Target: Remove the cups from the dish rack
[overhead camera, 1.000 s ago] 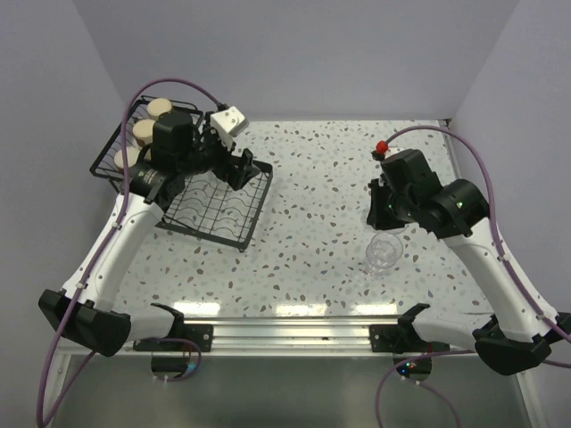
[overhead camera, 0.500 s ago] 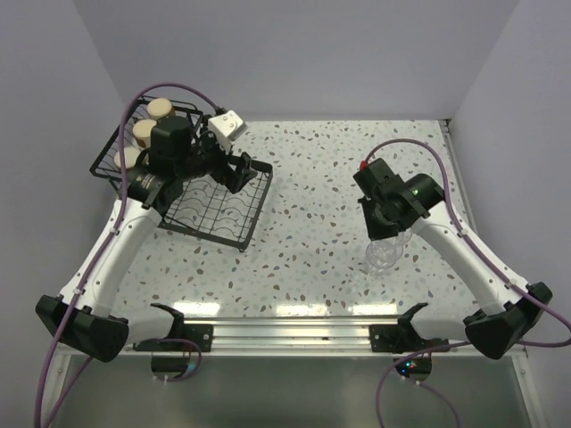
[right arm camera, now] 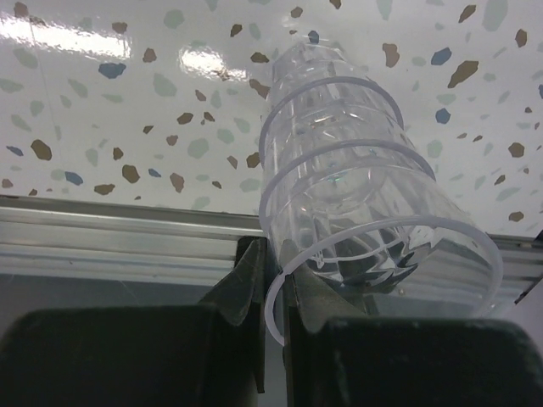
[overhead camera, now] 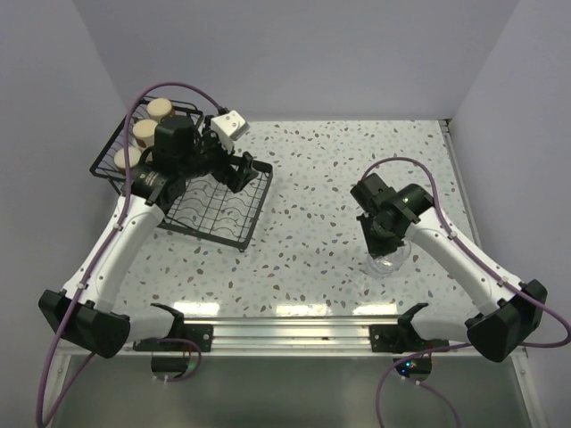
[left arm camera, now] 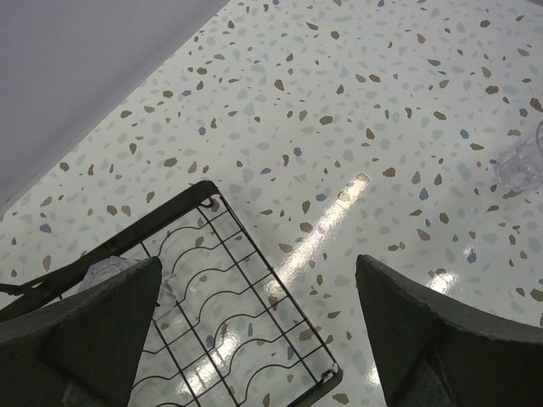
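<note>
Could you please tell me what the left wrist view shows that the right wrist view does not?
Only the left wrist: a corner of the dish rack, a clear tumbler in it, and the open left pincer. Only the right wrist: the right pincer shut on the rim of nested clear tumblers, plus a metal rail. Both: the speckled table and, apparently, those tumblers at the left view's right margin.

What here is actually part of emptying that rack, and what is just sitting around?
Part of the job:
- dish rack
- three cream cups in its raised tier
- clear tumbler on its tray
- nested clear tumblers, pinched at the rim by the right pincer
- left pincer, open over the rack

Just there:
- speckled table
- purple cables
- metal rail
</note>
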`<state>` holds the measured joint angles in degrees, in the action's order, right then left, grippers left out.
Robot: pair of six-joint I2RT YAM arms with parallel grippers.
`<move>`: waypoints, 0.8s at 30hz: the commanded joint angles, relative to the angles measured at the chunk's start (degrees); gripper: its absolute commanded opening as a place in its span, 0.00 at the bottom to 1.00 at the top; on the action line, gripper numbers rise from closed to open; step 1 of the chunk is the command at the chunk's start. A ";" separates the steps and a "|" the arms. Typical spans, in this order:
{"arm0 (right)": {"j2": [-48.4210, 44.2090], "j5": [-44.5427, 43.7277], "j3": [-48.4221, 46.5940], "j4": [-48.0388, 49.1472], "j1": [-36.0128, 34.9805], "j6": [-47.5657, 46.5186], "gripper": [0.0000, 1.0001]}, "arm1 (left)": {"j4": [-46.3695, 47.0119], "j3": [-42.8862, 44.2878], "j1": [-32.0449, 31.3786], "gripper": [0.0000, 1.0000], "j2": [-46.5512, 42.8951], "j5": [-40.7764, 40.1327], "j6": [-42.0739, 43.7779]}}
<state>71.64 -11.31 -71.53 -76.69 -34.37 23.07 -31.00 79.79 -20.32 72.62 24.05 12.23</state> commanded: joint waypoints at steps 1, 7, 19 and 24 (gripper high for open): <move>-1.32 2.08 1.21 -5.32 0.36 -0.74 0.00 | 0.60 0.89 0.19 1.00 0.33 0.12 1.13; -1.85 4.89 3.67 -1.20 2.64 -2.76 0.00 | 0.59 0.98 0.28 1.00 0.68 0.47 0.87; -3.17 5.16 -1.14 -2.59 3.52 -2.68 0.61 | -1.34 0.72 0.19 1.00 3.14 -1.64 2.10; -4.48 6.03 -6.60 -5.49 3.61 -2.94 0.71 | -2.65 1.68 -0.69 1.00 7.96 -8.65 5.16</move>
<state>69.49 -6.79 -73.03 -76.79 -31.05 20.53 -32.34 79.81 -20.43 77.60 21.30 14.17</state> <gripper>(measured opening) 0.697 0.997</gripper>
